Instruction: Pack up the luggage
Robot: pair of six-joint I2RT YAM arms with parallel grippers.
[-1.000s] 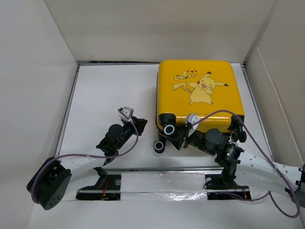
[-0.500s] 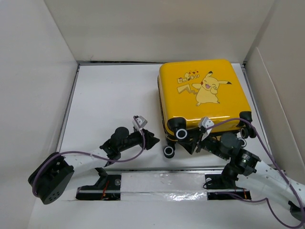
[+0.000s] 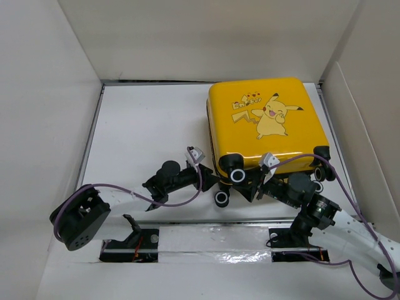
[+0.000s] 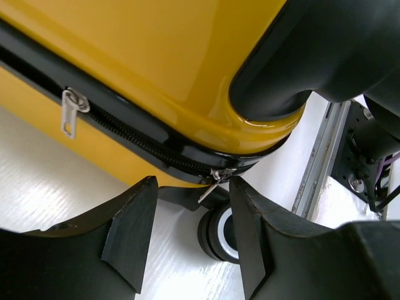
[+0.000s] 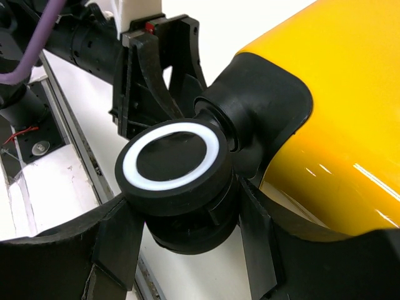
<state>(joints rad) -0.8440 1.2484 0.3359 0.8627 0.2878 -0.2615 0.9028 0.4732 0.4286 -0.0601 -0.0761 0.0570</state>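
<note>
The step looks like zipping the luggage (image 3: 265,122) shut: the right hand (image 5: 186,209) grasps a caster wheel (image 5: 172,162), and the released left hand (image 4: 194,187) must next pinch the zipper pull (image 4: 214,181)

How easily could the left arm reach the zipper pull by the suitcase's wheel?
Probably easily: the open left gripper sits right below that zipper pull on the luggage, with nothing between them; the wheel lies just beyond.

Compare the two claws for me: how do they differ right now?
The right claw grips a wheel; the left claw is open, holding nothing. The left claw faces a zipper pull, the right claw a wheeled corner. Both are at the near edge of the yellow suitcase.
</note>
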